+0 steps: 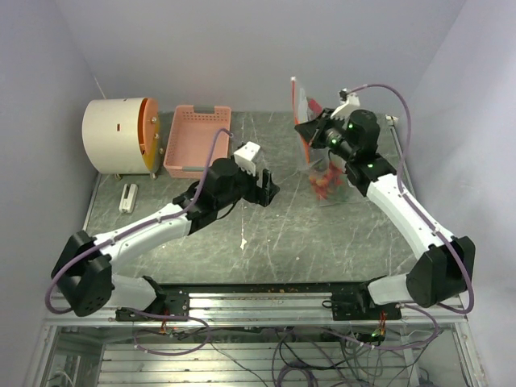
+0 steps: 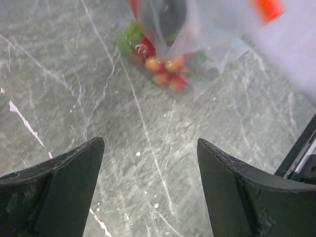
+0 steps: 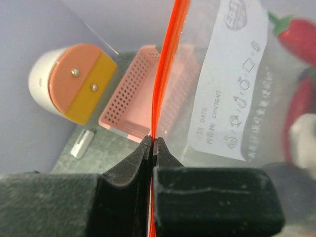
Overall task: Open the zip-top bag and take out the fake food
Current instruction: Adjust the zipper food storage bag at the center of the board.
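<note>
The clear zip-top bag (image 1: 310,153) hangs upright at the back right of the table, its lower end resting on the surface. My right gripper (image 1: 307,129) is shut on the bag's orange zip strip (image 3: 165,64), pinched between the fingertips of that gripper (image 3: 152,140). The fake food (image 1: 326,182) lies bunched in the bag's bottom: small red, orange and green pieces (image 2: 165,69), and a red chili (image 3: 300,40) behind the bag's white label. My left gripper (image 1: 270,187) hovers left of the bag, open (image 2: 150,143), with only bare table between its fingers.
A pink slotted basket (image 1: 196,141) stands at the back left, beside a white drum with an orange front (image 1: 121,135). A small white block (image 1: 127,197) lies near the left edge. Walls close the back and both sides.
</note>
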